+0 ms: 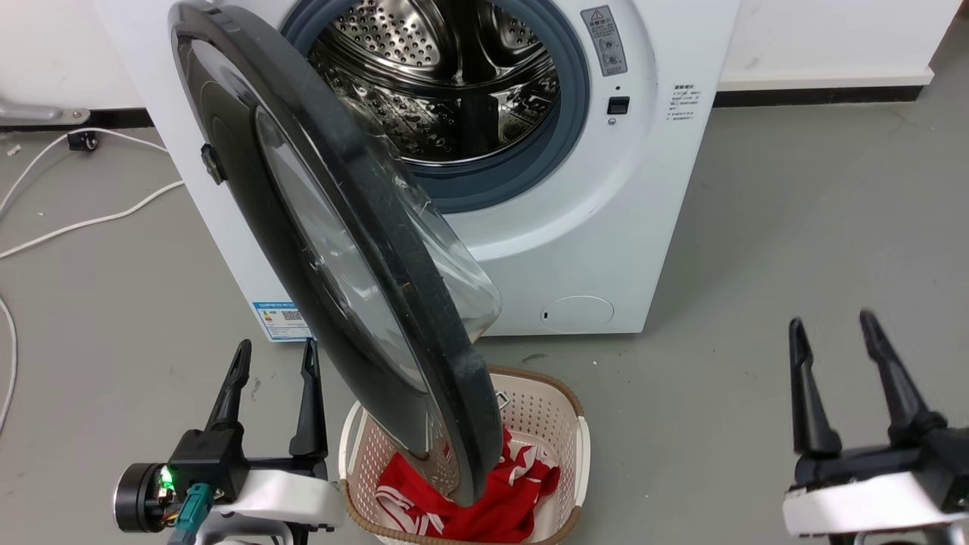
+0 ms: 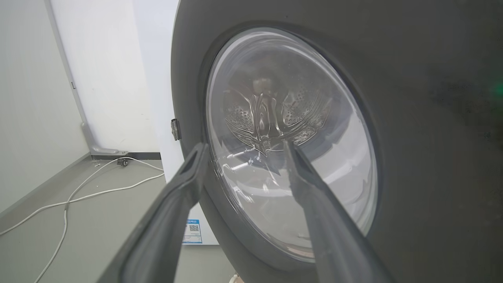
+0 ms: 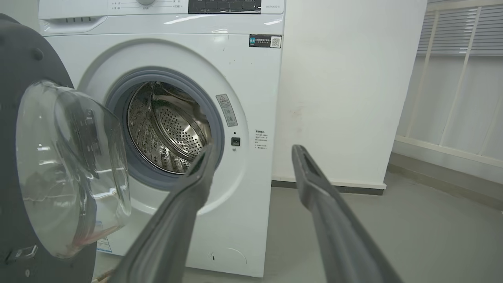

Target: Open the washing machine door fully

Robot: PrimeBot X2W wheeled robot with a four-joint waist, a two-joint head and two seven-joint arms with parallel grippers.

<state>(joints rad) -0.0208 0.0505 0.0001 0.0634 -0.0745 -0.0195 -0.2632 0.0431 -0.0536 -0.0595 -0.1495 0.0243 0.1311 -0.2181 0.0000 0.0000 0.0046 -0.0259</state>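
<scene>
The white washing machine (image 1: 643,189) stands ahead with its steel drum (image 1: 447,76) showing. Its black washing machine door (image 1: 394,250), hinged at the left, hangs partly open and sticks out toward me over a basket. In the left wrist view the door's outer face (image 2: 432,137) and clear glass (image 2: 290,137) loom close. My left gripper (image 1: 276,356) is open, low on the left of the door, fingers pointing at its outer face, nothing held. My right gripper (image 1: 829,325) is open at the lower right, well away from the door. The right wrist view shows the machine (image 3: 243,90) and the door's glass bowl (image 3: 70,165).
A cream laundry basket (image 1: 564,409) with red cloth (image 1: 492,492) sits on the grey floor under the door's free edge. White cables (image 1: 83,219) trail across the floor at the left. A white wall runs behind the machine.
</scene>
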